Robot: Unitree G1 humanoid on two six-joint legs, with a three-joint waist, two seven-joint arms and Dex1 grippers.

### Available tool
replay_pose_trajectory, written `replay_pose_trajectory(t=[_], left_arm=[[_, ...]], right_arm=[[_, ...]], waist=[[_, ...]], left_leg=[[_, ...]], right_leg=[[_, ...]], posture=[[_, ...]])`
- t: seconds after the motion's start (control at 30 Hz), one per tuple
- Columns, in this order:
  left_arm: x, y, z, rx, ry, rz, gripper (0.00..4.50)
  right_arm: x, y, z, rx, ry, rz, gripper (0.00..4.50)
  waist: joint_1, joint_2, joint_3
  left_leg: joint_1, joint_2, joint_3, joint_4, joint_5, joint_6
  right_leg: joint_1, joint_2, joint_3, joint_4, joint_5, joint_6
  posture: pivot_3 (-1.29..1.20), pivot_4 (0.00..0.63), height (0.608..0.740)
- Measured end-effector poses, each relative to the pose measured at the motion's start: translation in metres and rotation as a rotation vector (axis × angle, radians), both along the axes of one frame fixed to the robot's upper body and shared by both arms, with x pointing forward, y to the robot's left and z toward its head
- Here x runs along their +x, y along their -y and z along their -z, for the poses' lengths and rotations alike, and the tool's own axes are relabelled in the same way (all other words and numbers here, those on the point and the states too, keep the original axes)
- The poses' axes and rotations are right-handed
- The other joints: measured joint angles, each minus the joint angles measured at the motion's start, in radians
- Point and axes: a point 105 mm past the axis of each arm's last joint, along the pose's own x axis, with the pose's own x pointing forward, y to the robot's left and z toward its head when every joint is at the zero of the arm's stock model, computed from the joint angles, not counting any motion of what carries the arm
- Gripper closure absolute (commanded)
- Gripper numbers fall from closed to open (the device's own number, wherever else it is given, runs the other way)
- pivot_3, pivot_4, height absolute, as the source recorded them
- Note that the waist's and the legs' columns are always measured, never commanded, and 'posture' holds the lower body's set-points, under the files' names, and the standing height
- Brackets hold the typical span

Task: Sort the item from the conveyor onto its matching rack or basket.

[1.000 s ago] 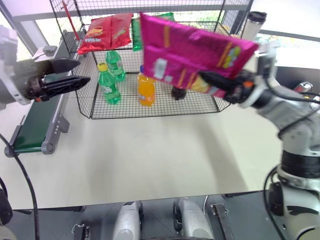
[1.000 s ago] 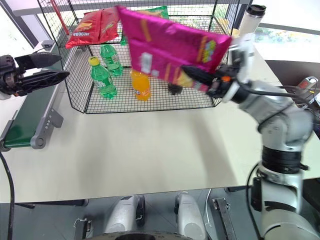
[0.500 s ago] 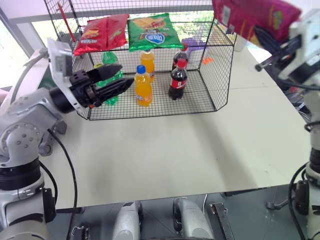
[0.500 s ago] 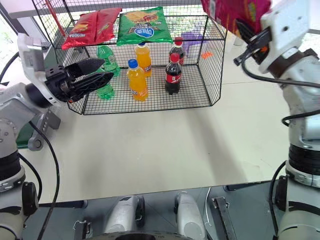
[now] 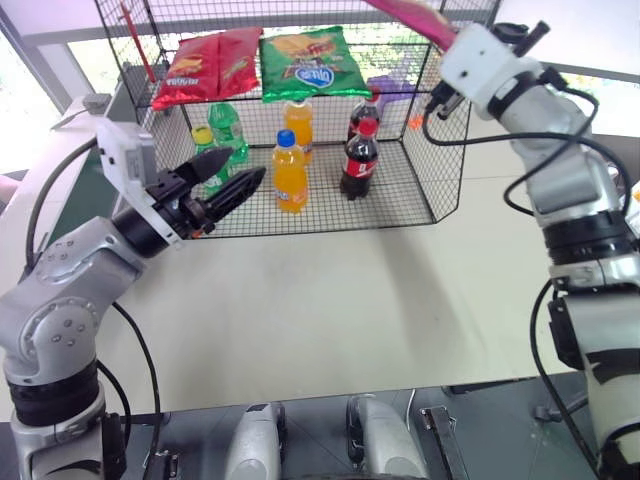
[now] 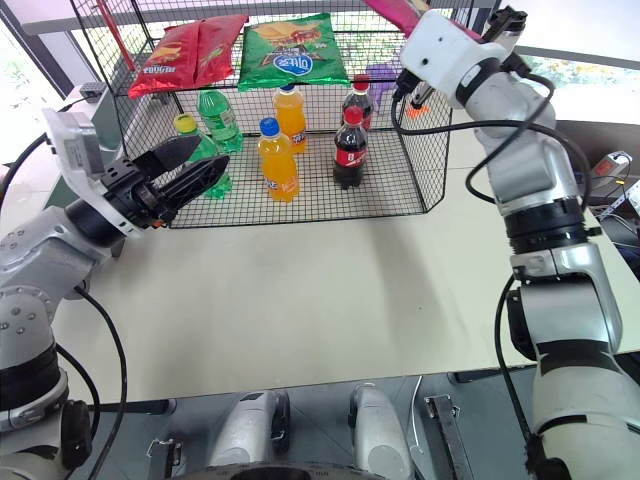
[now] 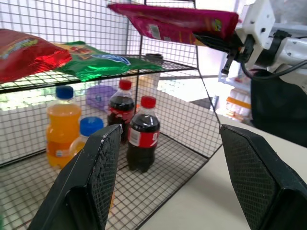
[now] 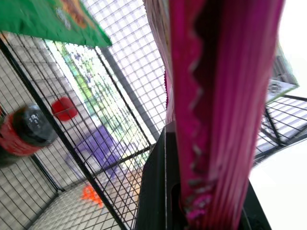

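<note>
The item, a magenta-pink snack bag (image 7: 172, 21), hangs nearly level above the upper tier of the black wire rack (image 5: 432, 150), near its right end. My right gripper (image 7: 209, 41) is shut on the bag's edge. In the right wrist view the bag (image 8: 220, 96) stands edge-on between the black fingers (image 8: 156, 191). My left gripper (image 5: 248, 168) is open and holds nothing, in front of the rack's left half and pointing at the bottles. The conveyor (image 5: 88, 102) lies at the far left, mostly hidden behind my left arm.
A red chip bag (image 5: 205, 65) and a green chip bag (image 5: 310, 62) lie on the upper tier. Orange soda bottles (image 5: 290, 175), cola bottles (image 5: 360, 160) and green bottles (image 5: 228, 125) stand on the lower tier. The white table (image 5: 330, 300) spreads in front.
My right arm has lifted the bag and carried it forward, from in front of the rack to above its upper tier, turning it nearly flat. My left gripper has swung right and down, still open.
</note>
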Motion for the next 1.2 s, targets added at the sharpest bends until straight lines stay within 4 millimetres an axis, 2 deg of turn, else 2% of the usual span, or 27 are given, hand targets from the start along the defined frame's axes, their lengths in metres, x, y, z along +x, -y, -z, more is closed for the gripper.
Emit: replay_pose_trajectory(t=[0.27,0.3,0.37,0.5,0.57,0.67,1.0,1.2], left_arm=[[-0.001,0.0,0.007,-0.008,-0.005,-0.03,1.13],[0.0,0.0,0.007,-0.01,-0.004,-0.035,1.11],[0.0,0.0,0.007,-0.015,-0.001,-0.04,1.11],[0.0,-0.001,0.011,-0.023,-0.007,-0.048,1.11],[0.0,-0.002,0.012,-0.023,-0.007,-0.05,1.11],[0.0,-0.002,0.011,-0.025,0.001,-0.054,1.11],[0.0,-0.005,0.014,-0.023,0.008,-0.068,1.11],[0.0,-0.001,0.019,-0.017,-0.011,-0.056,1.11]], right_arm=[[0.027,-0.007,0.004,0.016,-0.112,0.043,4.5],[0.029,-0.009,0.003,0.022,-0.123,0.04,3.79],[0.03,-0.01,0.002,0.029,-0.138,0.026,3.14],[0.032,-0.01,0.008,0.061,-0.229,-0.008,1.08],[0.031,-0.01,0.003,0.094,-0.248,-0.031,0.14],[0.029,-0.012,-0.001,0.115,-0.309,-0.069,0.06],[0.018,-0.014,0.006,0.163,-0.522,-0.218,0.06],[0.017,-0.022,0.028,0.187,-0.61,-0.276,0.06]], waist=[[0.002,0.0,0.0],[0.002,0.0,0.0],[0.001,0.0,0.0],[-0.001,0.0,0.0],[-0.002,0.0,0.0],[-0.002,0.0,0.0],[-0.002,0.0,0.0],[-0.002,0.001,0.0]], left_leg=[[0.0,0.0,0.0,0.0,0.0,0.0],[0.0,0.0,0.0,0.0,0.0,0.0],[0.0,0.0,0.0,0.0,0.0,0.0],[0.0,0.0,0.0,-0.001,0.0,0.0],[0.0,0.0,0.0,-0.001,0.0,0.0],[0.0,0.0,0.0,-0.001,0.0,0.0],[0.0,0.0,0.0,-0.001,0.0,0.0],[0.0,0.0,0.0,-0.001,0.0,0.0]], right_leg=[[0.0,0.0,0.0,0.0,0.0,0.0],[0.0,0.0,0.0,0.0,0.0,0.0],[0.0,0.0,0.0,0.0,0.0,0.0],[0.0,0.0,0.0,0.0,0.0,0.0],[0.0,0.0,0.0,0.0,0.0,0.0],[0.0,0.0,0.0,0.0,0.0,0.0],[0.0,0.0,0.0,0.0,0.0,0.0],[0.0,0.0,0.0,0.0,0.0,0.0]], posture=[[0.0,0.15,0.74],[0.0,0.15,0.74],[0.0,0.15,0.74],[0.0,0.15,0.74],[0.0,0.15,0.74],[0.0,0.15,0.74],[0.0,0.15,0.74],[0.0,0.15,0.74]])
